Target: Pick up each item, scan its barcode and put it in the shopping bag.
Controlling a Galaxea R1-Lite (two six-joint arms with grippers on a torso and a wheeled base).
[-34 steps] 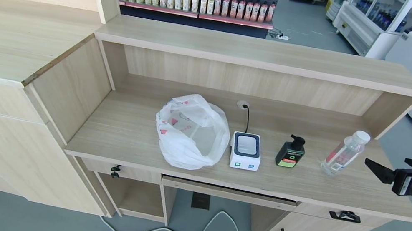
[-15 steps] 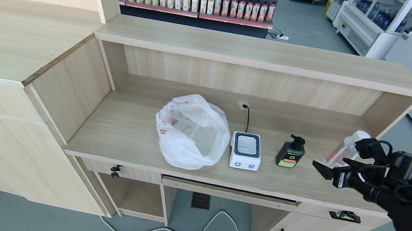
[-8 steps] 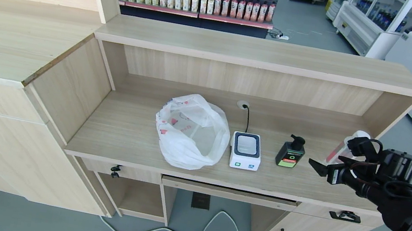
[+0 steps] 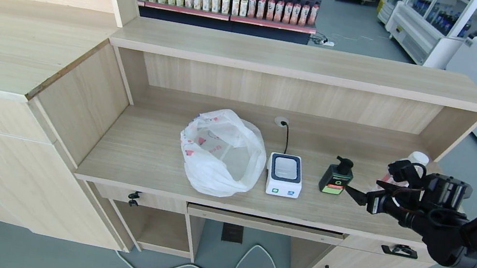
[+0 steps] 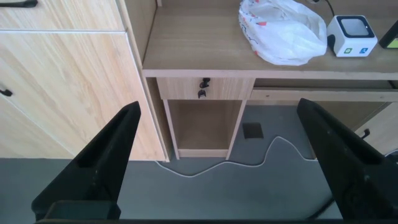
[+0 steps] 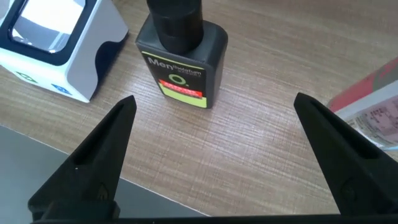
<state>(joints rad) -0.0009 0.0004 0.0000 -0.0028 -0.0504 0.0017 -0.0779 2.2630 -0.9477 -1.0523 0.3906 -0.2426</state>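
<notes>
- Black pump bottle (image 4: 336,178) stands upright on the wooden counter (image 4: 142,151), just beside the white scanner (image 4: 284,175); the shopping bag (image 4: 220,153) lies beyond the scanner.
- Right gripper (image 4: 372,180) sits on the bottle's far side from the scanner, spread wide and holding nothing. The bottle lies ahead of it, nearer one finger than centred.
- Clear water bottle (image 4: 419,158) is close by the other finger and could get brushed.
- Left gripper (image 5: 219,106), also wide open and empty, hangs low off the bag end, well apart, so the right arm is nearer.
</notes>
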